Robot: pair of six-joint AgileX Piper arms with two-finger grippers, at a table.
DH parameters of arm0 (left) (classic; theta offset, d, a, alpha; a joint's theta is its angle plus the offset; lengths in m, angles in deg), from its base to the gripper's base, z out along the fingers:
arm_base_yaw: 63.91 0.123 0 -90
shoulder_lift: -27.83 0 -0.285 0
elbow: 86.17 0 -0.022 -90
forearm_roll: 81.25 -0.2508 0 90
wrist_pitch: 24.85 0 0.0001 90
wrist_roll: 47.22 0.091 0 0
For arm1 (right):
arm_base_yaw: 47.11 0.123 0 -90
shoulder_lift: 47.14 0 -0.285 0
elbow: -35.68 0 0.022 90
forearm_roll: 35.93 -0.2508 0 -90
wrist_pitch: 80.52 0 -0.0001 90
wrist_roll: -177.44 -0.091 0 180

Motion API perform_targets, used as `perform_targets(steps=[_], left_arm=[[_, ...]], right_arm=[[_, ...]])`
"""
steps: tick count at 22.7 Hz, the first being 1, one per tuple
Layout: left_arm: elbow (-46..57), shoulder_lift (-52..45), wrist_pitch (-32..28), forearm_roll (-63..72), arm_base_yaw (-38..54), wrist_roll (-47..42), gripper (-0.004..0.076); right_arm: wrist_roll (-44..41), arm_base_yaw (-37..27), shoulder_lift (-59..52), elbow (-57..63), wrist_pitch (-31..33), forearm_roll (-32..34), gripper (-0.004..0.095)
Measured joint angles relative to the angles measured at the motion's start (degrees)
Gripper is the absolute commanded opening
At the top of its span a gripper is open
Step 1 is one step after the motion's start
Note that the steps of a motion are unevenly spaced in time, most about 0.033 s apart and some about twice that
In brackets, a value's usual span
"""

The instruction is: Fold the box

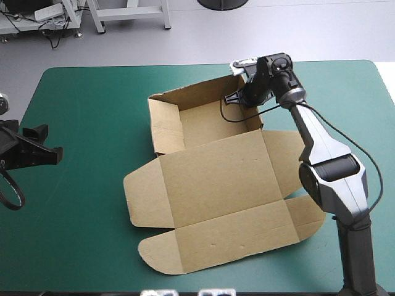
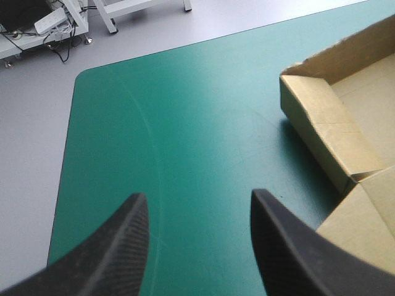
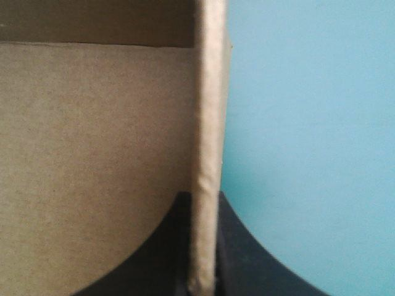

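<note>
The brown box [image 1: 216, 179] lies mid-table as an open tray with raised walls at its far end. Its lid and flaps lie flat toward the near edge. My right gripper [image 1: 237, 98] reaches down at the tray's far right corner. In the right wrist view, the right gripper [image 3: 202, 203] is shut on the upright right wall [image 3: 210, 123], one black finger on each side. My left gripper [image 1: 49, 143] hovers near the table's left edge, well away from the box. In its own view, the left gripper [image 2: 199, 196] stands open over bare cover, with the tray's left wall [image 2: 327, 117] ahead and to the side.
Teal-green cover [image 1: 86, 203] stretches bare between the left gripper and the box. The lid's rounded flaps [image 1: 154, 253] come close to the table's near edge. Grey floor lies beyond the far edge [image 2: 37, 123].
</note>
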Motion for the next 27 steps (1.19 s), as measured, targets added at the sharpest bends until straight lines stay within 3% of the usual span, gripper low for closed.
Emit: perform_targets(steps=[2, 5, 12, 15, 20, 22, 27], left_arm=[[0.0, 0.0, 0.0, -0.1, 0.0, 0.0, 0.0366], [0.0, 0.0, 0.0, -0.3, 0.0, 0.0, 0.0366], [0.0, 0.0, 0.0, -0.3, 0.0, 0.0, 0.0366], [0.0, 0.0, 0.0, -0.3, 0.0, 0.0, 0.0366], [0.0, 0.0, 0.0, -0.3, 0.0, -0.3, 0.0366], [0.0, 0.0, 0.0, -0.1, 0.0, -0.8, 0.0366], [0.0, 0.0, 0.0, 0.3, 0.0, -0.8, 0.0366]], right_arm=[[0.2, -0.2, -4.7, -0.8, 0.2, 6.3, -0.0013], [-0.2, -4.2, -11.1, -1.2, 0.4, 9.6, -0.0013], [-0.4, -33.6, -20.4, -0.1, 0.3, 2.1, -0.0013], [0.6, -43.3, -21.0, 8.3, 0.3, -3.5, -0.0013], [2.5, -47.5, -20.4, 23.9, -0.8, -4.8, -0.0013], [4.7, -47.5, -20.4, 34.0, -5.3, -5.2, -0.0013], [5.9, -47.4, -20.3, 45.6, -14.0, -6.0, -0.0013]])
